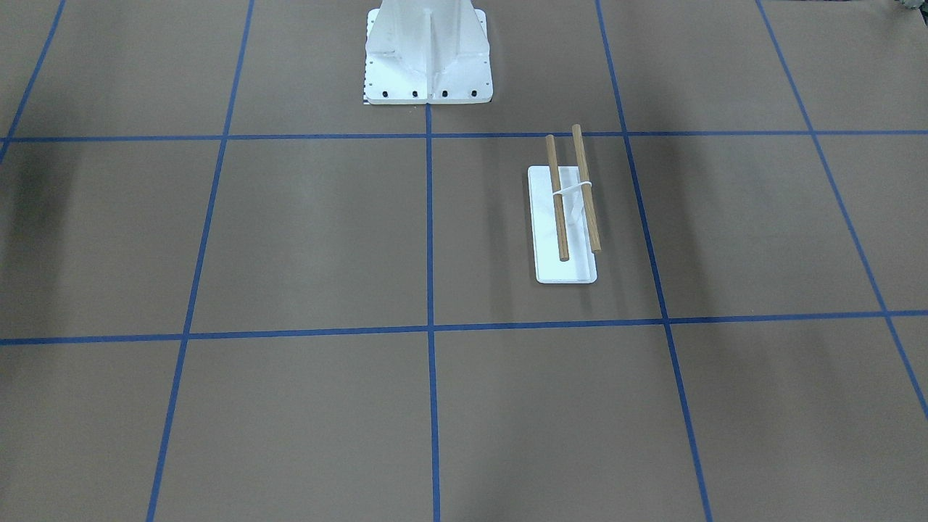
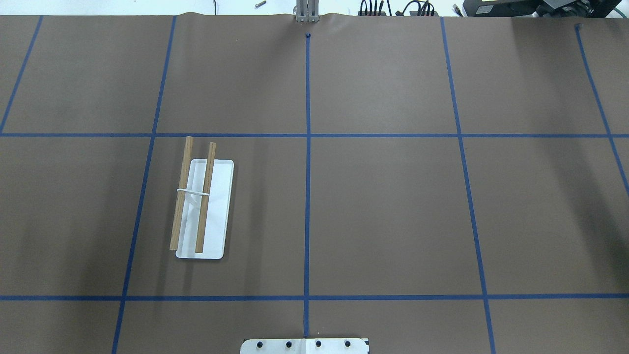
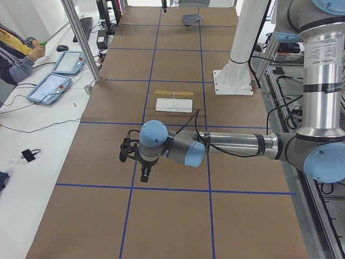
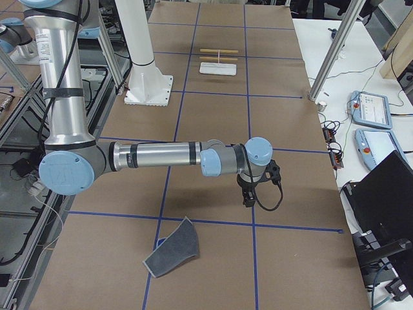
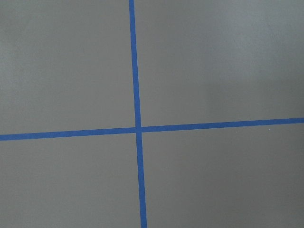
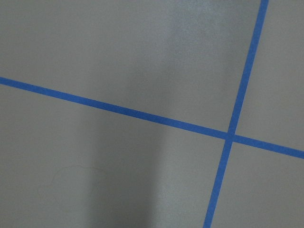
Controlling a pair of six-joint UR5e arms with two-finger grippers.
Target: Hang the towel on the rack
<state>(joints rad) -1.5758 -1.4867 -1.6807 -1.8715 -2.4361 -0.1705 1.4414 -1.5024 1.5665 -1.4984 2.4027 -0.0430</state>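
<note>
The towel (image 4: 171, 248), a dark grey cloth, lies flat on the brown table near my right arm's end; it shows small in the exterior left view (image 3: 191, 19). The rack (image 2: 201, 206) stands on its white base with two bare wooden rods (image 1: 564, 217), also seen from the sides (image 3: 173, 100) (image 4: 218, 61). My left gripper (image 3: 144, 174) hangs over the table short of the rack. My right gripper (image 4: 248, 194) hangs above the table a little beyond the towel. I cannot tell whether either is open or shut. Both wrist views show only table and blue tape.
A white bolted pedestal (image 1: 428, 58) stands at the robot's side of the table (image 3: 237, 70). Blue tape lines grid the brown table (image 2: 307, 196). Tablets (image 3: 54, 86) and an operator's arms (image 3: 21, 51) are along the far side bench.
</note>
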